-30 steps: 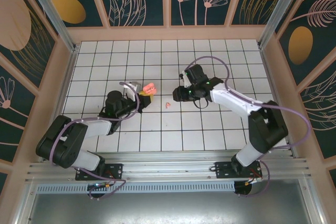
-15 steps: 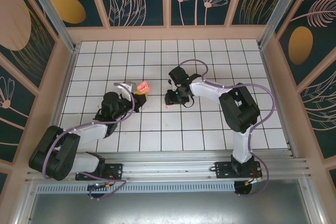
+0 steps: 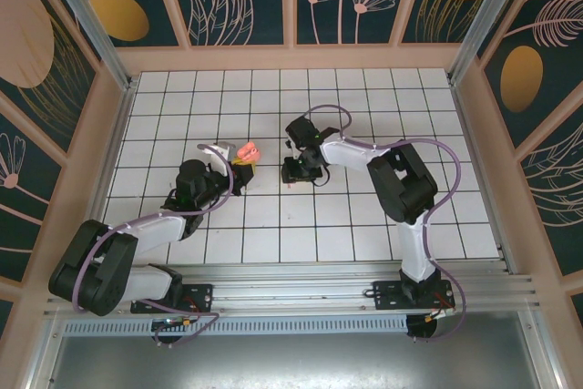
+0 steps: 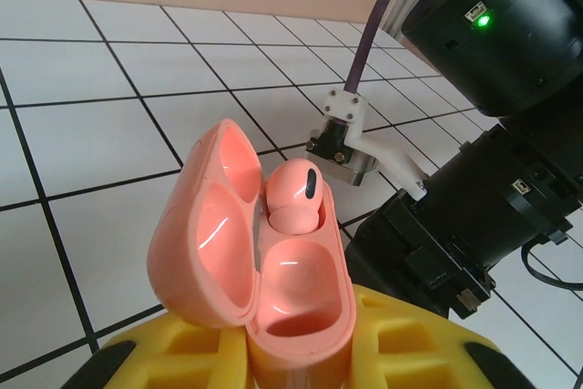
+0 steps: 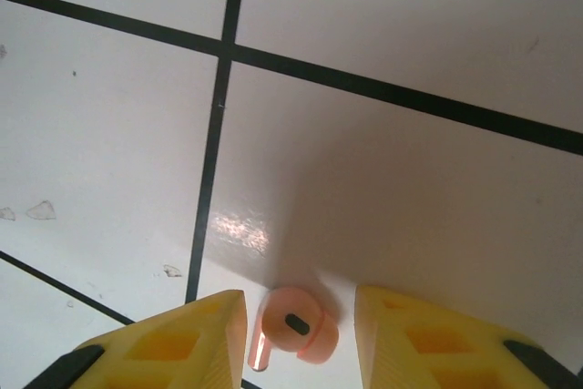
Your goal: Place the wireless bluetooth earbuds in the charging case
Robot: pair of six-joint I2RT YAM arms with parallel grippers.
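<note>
White gridded table (image 3: 273, 234); left gripper (image 4: 296, 362) pinches the open charging case (image 4: 246, 261), seated earbud (image 4: 293, 196) in one well; right gripper (image 5: 299, 316) hangs low, fingers spread either side of the loose earbud (image 5: 293, 327) on a tile — not touching; an off-centre squeeze could flick this tiny piece away.

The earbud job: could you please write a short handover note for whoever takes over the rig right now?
Left gripper: shut on the charging case, which is held with its lid open.
Right gripper: open, down at the table, fingers either side of the second earbud, not yet gripping it.
Done: first earbud sits in one well of the case.
Left: grip the second earbud, carry it to the case, seat it in the empty well.
</note>
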